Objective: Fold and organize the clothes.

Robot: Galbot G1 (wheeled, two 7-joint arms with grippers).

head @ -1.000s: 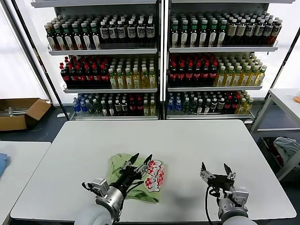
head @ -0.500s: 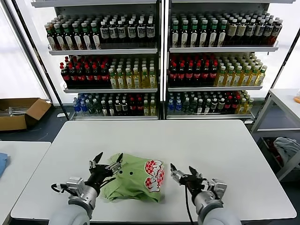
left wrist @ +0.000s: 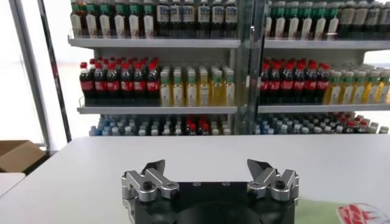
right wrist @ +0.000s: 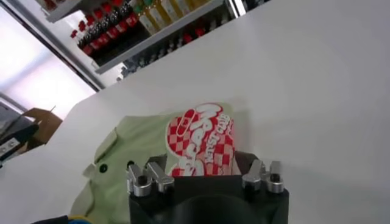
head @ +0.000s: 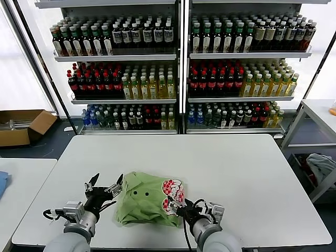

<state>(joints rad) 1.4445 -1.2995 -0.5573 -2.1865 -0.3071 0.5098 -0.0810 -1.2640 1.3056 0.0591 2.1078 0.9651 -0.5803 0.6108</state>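
A folded light green T-shirt [head: 143, 203] lies near the front edge of the white table [head: 236, 168], with its red-and-white print [head: 173, 195] on its right end. My left gripper [head: 103, 187] is open and empty, just off the shirt's left edge and a little above the table. In the left wrist view [left wrist: 210, 173] its fingers stand wide apart over bare table. My right gripper [head: 177, 208] is open at the shirt's printed right edge. In the right wrist view [right wrist: 204, 173] its fingers stand either side of the print [right wrist: 201, 143].
Shelves of bottles [head: 178, 79] stand behind the table. A cardboard box [head: 23, 126] lies on the floor at the left. A second table [head: 21, 178] stands at the left and a white stand [head: 317, 113] at the right, with cloth [head: 320, 165] under it.
My left gripper has moved left, from over the shirt to beside its left edge. My right gripper has moved left across the table to the shirt's printed edge. The shirt has shifted slightly.
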